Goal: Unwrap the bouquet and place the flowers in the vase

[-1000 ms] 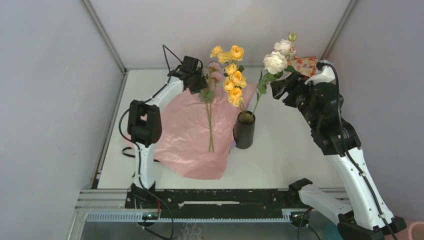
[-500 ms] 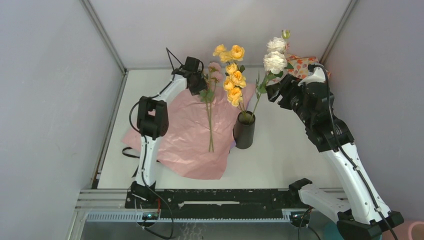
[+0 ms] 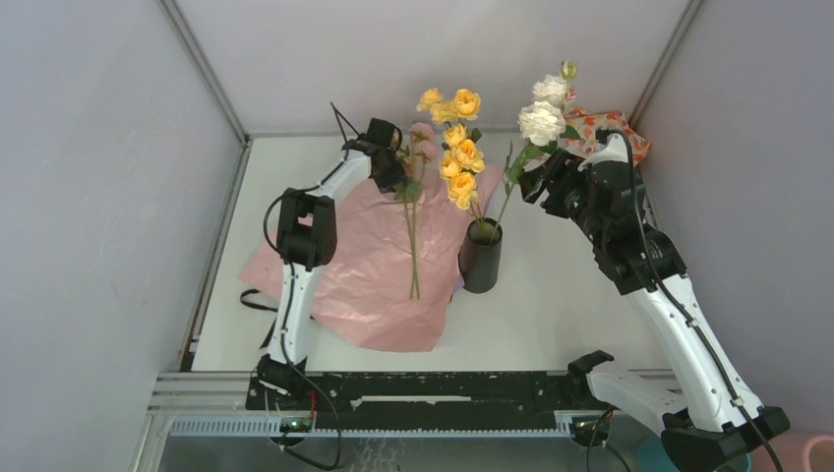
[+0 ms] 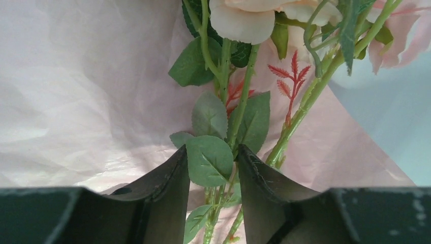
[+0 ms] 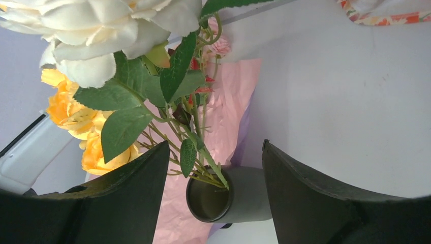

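Observation:
The black vase stands by the right edge of the unwrapped pink paper and holds yellow roses and white roses. A pink rose stem lies on the paper. My left gripper sits over its upper part. In the left wrist view the stems and a leaf lie between the jaws of the left gripper, with a gap still showing. My right gripper is open beside the white roses' stem. Through the open right gripper I see the vase further off.
An orange-flowered patterned cloth lies at the back right corner behind the right arm. Black ribbon trails off the paper's left edge. Grey walls enclose the table on the left, back and right.
My left gripper has come down onto the pink rose stems and its jaws have narrowed. The right arm has edged left and the white roses stand a little more upright.

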Available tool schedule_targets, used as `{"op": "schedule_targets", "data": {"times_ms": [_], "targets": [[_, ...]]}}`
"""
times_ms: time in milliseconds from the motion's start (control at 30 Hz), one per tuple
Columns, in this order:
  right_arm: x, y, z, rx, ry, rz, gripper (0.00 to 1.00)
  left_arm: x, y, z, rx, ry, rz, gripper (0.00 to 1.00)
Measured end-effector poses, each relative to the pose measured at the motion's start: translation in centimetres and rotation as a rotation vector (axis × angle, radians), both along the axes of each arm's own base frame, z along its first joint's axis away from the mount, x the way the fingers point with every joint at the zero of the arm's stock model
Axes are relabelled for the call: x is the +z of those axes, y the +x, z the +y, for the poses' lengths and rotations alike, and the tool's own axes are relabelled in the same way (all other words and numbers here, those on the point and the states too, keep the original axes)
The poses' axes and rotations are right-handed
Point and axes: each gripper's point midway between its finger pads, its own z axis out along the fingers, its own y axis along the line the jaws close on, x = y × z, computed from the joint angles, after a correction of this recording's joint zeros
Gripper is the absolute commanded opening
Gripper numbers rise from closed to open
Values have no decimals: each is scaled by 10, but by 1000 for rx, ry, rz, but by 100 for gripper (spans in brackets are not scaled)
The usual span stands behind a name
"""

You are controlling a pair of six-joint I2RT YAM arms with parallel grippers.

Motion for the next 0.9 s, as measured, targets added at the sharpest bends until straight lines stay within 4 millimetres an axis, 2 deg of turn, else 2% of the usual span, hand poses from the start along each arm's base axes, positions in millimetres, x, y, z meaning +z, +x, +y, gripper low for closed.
{"op": "schedule_targets", "data": {"times_ms": [200, 433, 633, 767, 900], "targets": [[-5, 0, 1, 0, 4, 11, 76, -3, 1, -2, 0, -11, 4, 29], [-8, 0, 2, 1, 8, 19, 76, -4, 1, -2, 0, -15, 7, 1], [-8, -1, 2, 3, 16, 22, 76, -6, -3, 4, 13, 2, -3, 0], [-7, -2, 3, 4, 25, 22, 76, -3, -21, 21, 39, 47, 9, 0], [-6, -3, 3, 3, 34, 17, 76, 17, -37, 41, 68, 97, -7, 0]]}}
